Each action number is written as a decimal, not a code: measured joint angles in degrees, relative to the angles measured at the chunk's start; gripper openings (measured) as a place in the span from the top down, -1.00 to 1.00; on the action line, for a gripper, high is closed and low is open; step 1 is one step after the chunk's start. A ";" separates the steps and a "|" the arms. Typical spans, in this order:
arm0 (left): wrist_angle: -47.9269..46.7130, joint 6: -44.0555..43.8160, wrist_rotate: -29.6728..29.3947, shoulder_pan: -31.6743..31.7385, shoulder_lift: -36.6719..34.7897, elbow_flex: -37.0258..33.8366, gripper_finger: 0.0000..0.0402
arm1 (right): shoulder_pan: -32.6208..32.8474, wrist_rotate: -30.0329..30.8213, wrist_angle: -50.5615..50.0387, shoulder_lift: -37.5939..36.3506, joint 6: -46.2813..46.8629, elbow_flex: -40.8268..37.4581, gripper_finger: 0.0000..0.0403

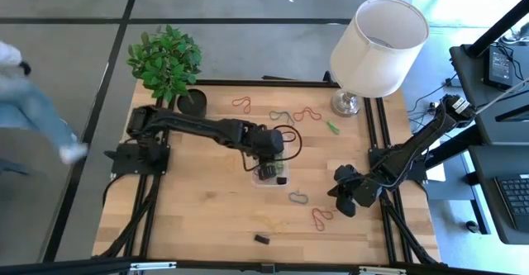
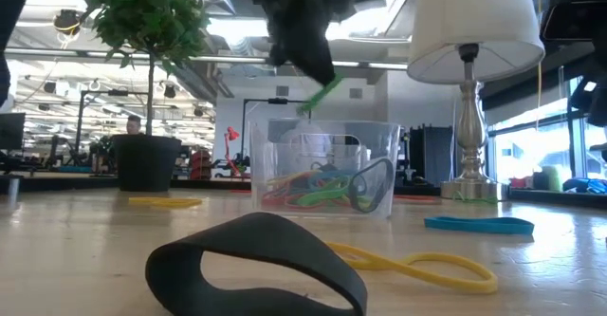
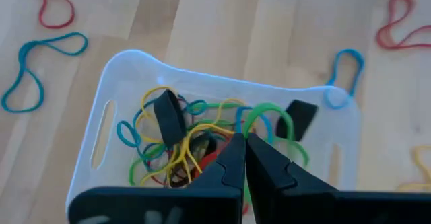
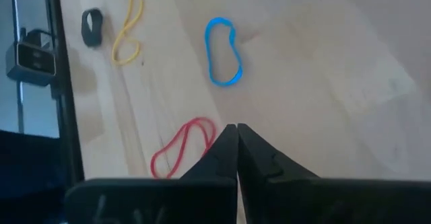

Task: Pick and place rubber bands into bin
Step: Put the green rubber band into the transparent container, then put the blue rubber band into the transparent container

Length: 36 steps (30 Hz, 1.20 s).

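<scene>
The bin (image 1: 258, 182), a clear tray, stands mid-table, with many coloured rubber bands (image 3: 168, 143) piled inside. My left gripper (image 3: 244, 140) hangs over the bin (image 3: 135, 59), shut on a green band (image 3: 269, 111). In the low view that green band (image 2: 322, 93) dangles from the left gripper (image 2: 318, 65) above the bin (image 2: 275, 155). Loose bands lie flat on the table: red (image 1: 241, 103), teal (image 1: 281, 116), blue (image 1: 297, 197), red (image 1: 321, 216), yellow (image 1: 273, 221), black (image 1: 261, 239). My right gripper (image 1: 337, 194) waits shut near the right edge, over a red band (image 4: 182, 150). My left gripper pinches the green band between its two fingers, coming from above and pointing down into the bin. A loop of the band (image 3: 259, 116) arches out beside the fingertips. The band is lifted, hanging slack below the fingers over the bands in the bin.
A black plant pot (image 1: 192, 101) with a leafy plant stands at the far left corner, and a lamp (image 1: 376, 44) at the far right. In the right wrist view a blue band (image 4: 223, 52), a yellow band (image 4: 128, 29) and a black band (image 4: 91, 25) lie ahead.
</scene>
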 joint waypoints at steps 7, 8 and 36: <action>0.47 3.16 0.23 1.37 3.05 0.02 0.98 | -0.04 4.30 -0.97 0.00 -0.13 0.00 1.00; 0.40 3.23 0.20 1.37 3.29 0.02 0.98 | -0.04 4.50 -0.99 0.00 -0.13 0.00 1.00; -13.01 5.19 -0.83 5.99 -8.05 0.02 0.50 | -0.46 11.71 -1.26 0.00 4.40 0.02 0.86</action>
